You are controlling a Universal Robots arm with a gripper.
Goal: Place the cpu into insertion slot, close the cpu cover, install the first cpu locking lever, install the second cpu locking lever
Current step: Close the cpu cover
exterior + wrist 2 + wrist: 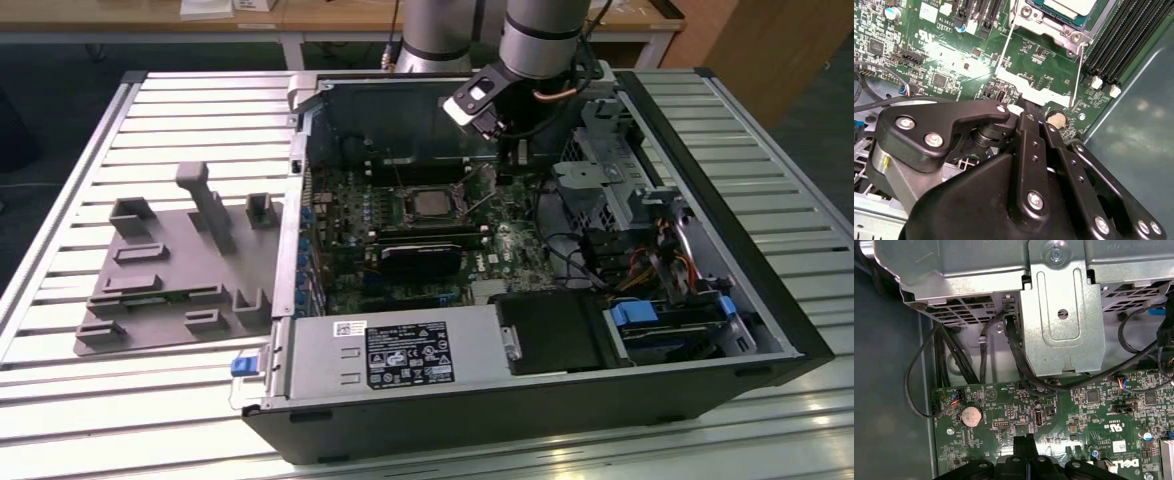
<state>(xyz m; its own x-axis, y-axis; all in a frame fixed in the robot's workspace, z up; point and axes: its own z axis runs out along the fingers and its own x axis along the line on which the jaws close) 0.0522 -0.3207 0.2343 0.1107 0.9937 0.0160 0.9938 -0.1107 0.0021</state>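
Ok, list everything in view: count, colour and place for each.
computer case: one, black, open, on the slatted table
motherboard: one, green, inside the case
cpu: one, silver-grey, lying in the insertion slot
cpu cover: one, silvery, tilted up off the slot
fan card: one, black, on the motherboard beside the cpu
power supply: one, silver, along the case's near edge
coin cell: one, silvery, on the motherboard
fixture tray: one, grey, on the table at the exterior view's left
arm: one, grey, reaching into the case
gripper: one, black, at the cover's free edge
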